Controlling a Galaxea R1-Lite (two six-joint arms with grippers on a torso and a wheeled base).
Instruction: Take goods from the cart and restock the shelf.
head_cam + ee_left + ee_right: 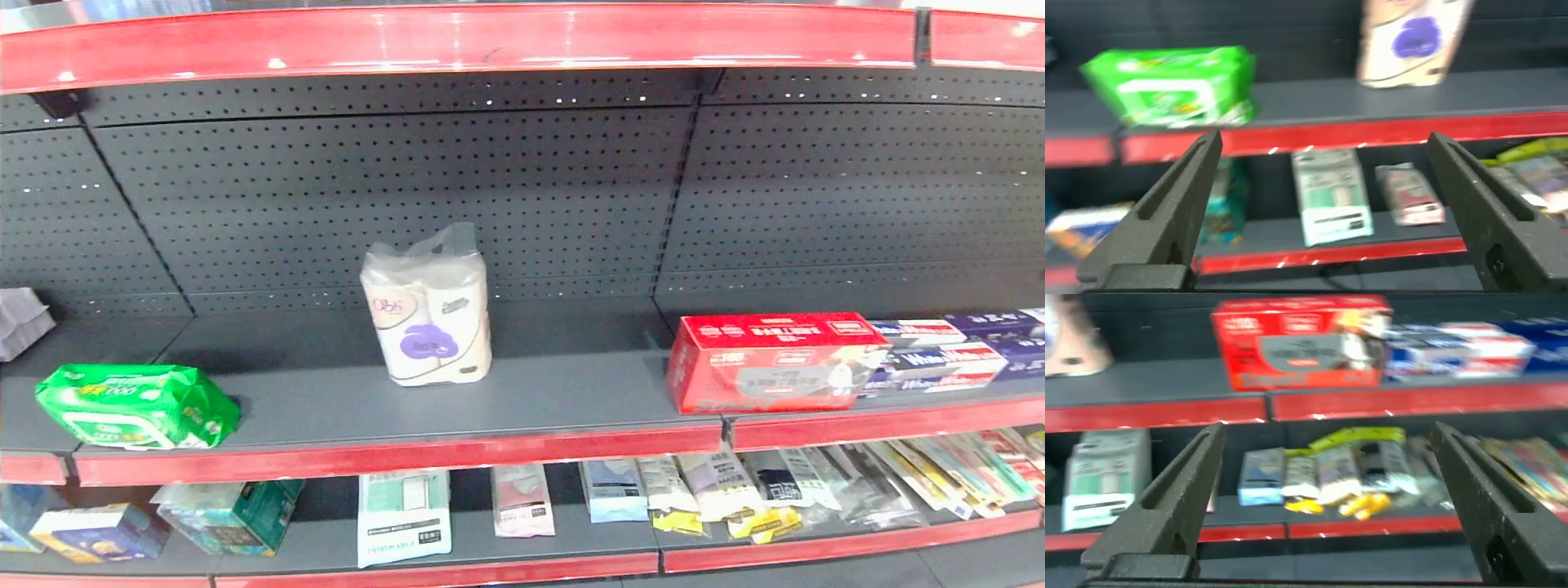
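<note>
While the left end effector (pixel 1324 143) and right end effector (pixel 1328 429) sit wide open, holding nothing, the clear-wrapped white toilet-roll pack (pixel 426 314) stands mid grey metal shelf (pixel 571 384); green plastic wipes pack (pixel 137 406) at left front edge, red cardboard box (pixel 771 361) at right front edge.

Shelf (pixel 571 384) holds wipes pack (pixel 137 406) left, roll pack (pixel 426 314) middle, box (pixel 771 362) right.

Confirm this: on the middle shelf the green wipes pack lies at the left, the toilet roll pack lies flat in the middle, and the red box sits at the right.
Wrong on one point: the toilet roll pack stands upright, not flat, as the head view shows. The green wipes pack is at the left and the red box at the right.
</note>
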